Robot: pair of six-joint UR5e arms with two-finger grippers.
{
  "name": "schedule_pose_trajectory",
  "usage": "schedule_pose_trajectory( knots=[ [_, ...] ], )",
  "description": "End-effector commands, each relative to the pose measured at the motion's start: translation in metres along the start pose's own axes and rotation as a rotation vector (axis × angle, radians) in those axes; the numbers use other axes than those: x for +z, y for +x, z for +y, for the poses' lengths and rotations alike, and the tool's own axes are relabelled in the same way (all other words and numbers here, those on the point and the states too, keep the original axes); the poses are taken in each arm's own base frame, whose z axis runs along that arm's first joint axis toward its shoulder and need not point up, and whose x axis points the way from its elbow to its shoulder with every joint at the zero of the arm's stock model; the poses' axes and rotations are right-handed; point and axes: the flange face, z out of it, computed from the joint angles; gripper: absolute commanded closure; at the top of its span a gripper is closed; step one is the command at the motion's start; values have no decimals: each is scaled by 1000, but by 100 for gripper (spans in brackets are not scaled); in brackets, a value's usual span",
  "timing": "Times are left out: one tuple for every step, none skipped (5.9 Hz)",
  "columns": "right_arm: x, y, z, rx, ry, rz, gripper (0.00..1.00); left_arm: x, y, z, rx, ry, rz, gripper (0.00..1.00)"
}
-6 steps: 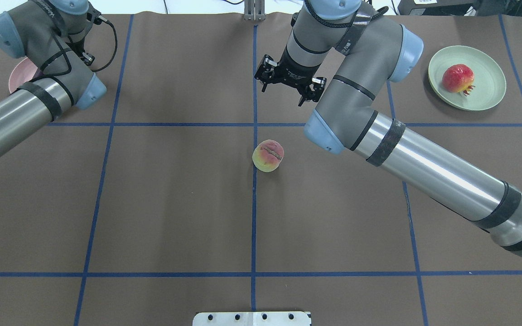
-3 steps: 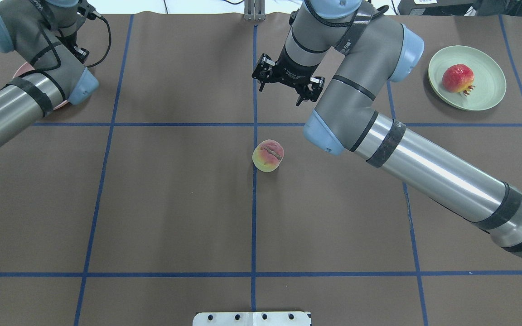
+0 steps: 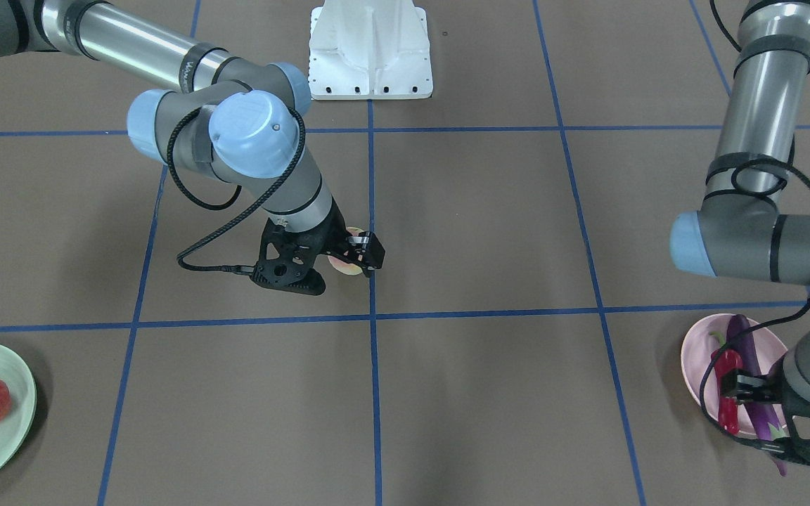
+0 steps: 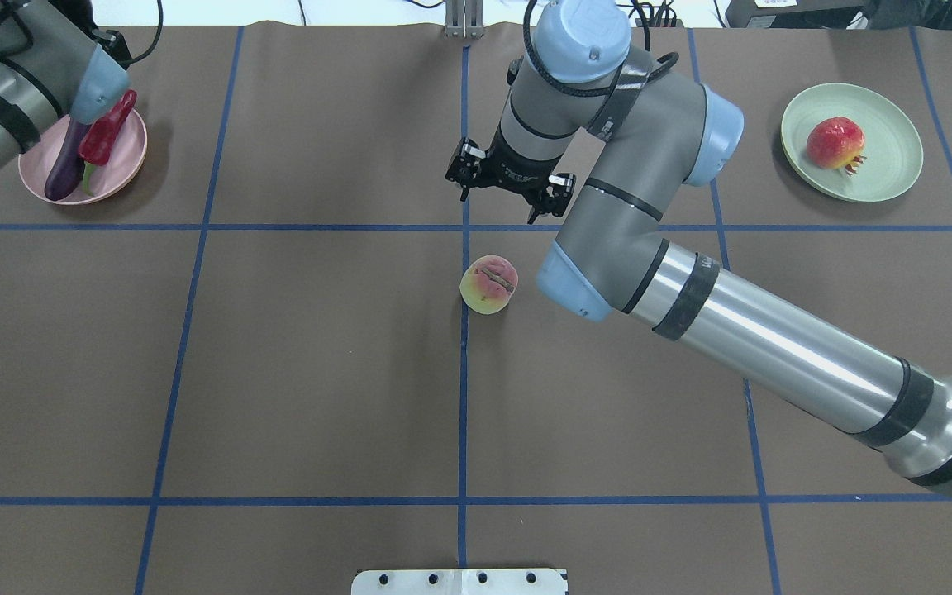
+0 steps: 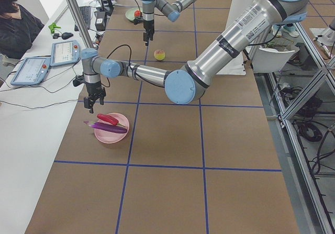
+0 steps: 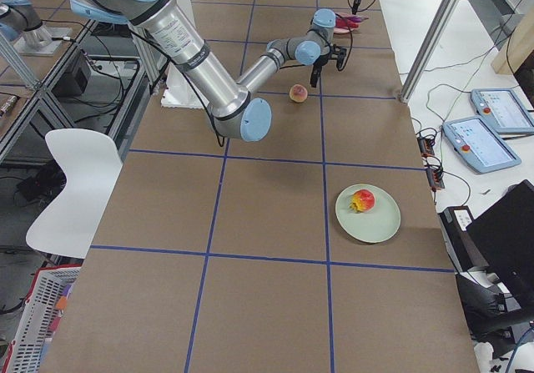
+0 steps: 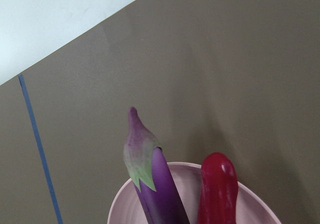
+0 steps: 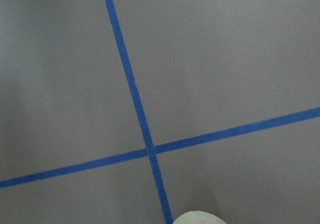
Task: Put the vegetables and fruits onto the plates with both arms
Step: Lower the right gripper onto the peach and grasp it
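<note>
My left end effector (image 3: 756,418), spread empty, has backed off pink plate (image 4: 125,165); right end effector (image 4: 499,205), likewise spread empty, hangs beyond peach (image 4: 489,284).

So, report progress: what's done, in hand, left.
Done: the long purple eggplant and red chili lie on the pale pink plate. The mottled red pomegranate sits on the mint green plate.
In hand: the open right gripper hovers near the pink-yellow peach, not touching it.
Left: plating that peach.
</note>
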Motion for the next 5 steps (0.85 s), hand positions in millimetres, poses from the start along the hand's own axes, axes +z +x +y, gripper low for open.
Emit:
schedule_pose_trajectory(
  knots=[
    [16,-4,24,-27,-8,90,0,-23,-3,0,-16,-7,38,0],
    [22,-2,35,-53,-10,112,0,-22,-2,0,-16,-10,47,0],
    [36,-7,51,-76,-1,127,0,-22,-1,0,-18,-12,57,0],
    [45,-4,57,-82,-9,138,0,-23,-2,0,-19,-9,56,0],
    [52,-3,62,-87,-2,150,0,-23,-4,0,-20,-9,56,0]
  ],
)
